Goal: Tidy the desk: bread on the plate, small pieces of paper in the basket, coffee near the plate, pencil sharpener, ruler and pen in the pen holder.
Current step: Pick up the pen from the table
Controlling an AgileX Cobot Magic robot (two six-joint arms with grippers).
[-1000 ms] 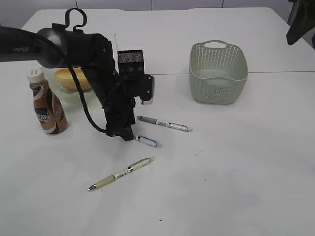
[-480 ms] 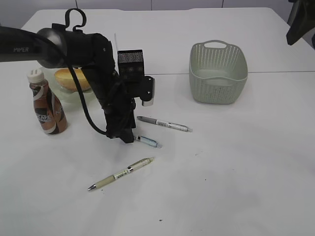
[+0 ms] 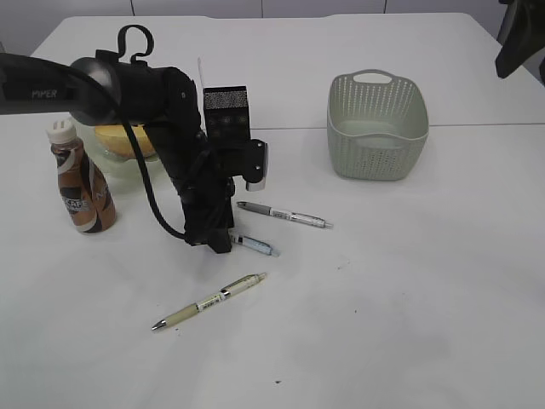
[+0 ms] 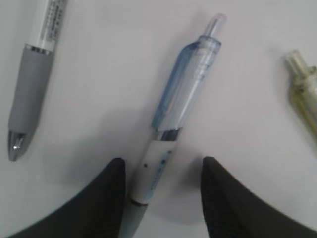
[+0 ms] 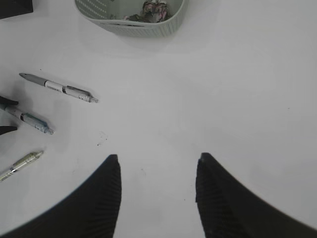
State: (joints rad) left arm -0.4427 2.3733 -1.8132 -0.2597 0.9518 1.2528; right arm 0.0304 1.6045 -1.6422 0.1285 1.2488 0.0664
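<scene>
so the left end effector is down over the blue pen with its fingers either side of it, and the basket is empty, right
Not quite: the basket is not empty. The right wrist view shows crumpled paper inside it. The rest holds: in the left wrist view the left end effector sits low over the blue pen, one finger on each side of the barrel.

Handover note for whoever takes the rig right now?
Left tool: open, fingers straddling the blue pen on the desk, not gripping.
Right tool: open, empty, above bare desk.
Done: bread on plate, coffee beside it, paper scraps in basket.
Left: blue, grey and yellowish pen into pen holder.
</scene>
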